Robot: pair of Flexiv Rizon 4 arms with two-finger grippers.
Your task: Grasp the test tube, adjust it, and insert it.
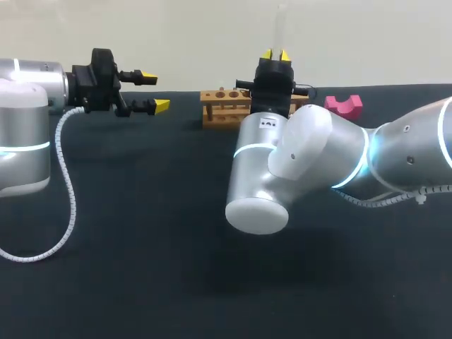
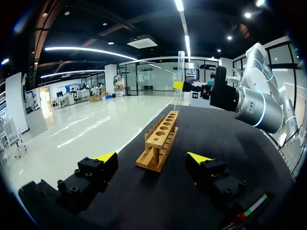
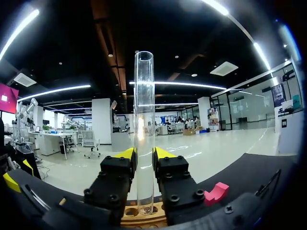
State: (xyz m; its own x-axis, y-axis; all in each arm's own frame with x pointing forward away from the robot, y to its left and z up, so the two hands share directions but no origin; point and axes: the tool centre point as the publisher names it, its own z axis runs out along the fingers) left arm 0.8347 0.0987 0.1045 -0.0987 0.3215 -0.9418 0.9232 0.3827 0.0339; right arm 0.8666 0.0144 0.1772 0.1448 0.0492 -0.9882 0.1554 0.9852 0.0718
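Note:
A clear glass test tube (image 3: 144, 129) stands upright between the yellow-tipped fingers of my right gripper (image 3: 144, 154), which is shut on it. Its lower end hangs just above a hole of the wooden rack (image 3: 144, 215). In the head view the test tube (image 1: 280, 28) rises above the right gripper (image 1: 275, 55), beside the right end of the rack (image 1: 224, 106). The left wrist view shows the test tube (image 2: 179, 76) over the far end of the rack (image 2: 160, 141). My left gripper (image 1: 154, 92) hovers open left of the rack, holding nothing.
A pink block (image 1: 344, 104) with a notch on top lies on the black table (image 1: 141, 233) to the right of the rack. My right arm's large elbow (image 1: 282, 169) hangs over the middle of the table.

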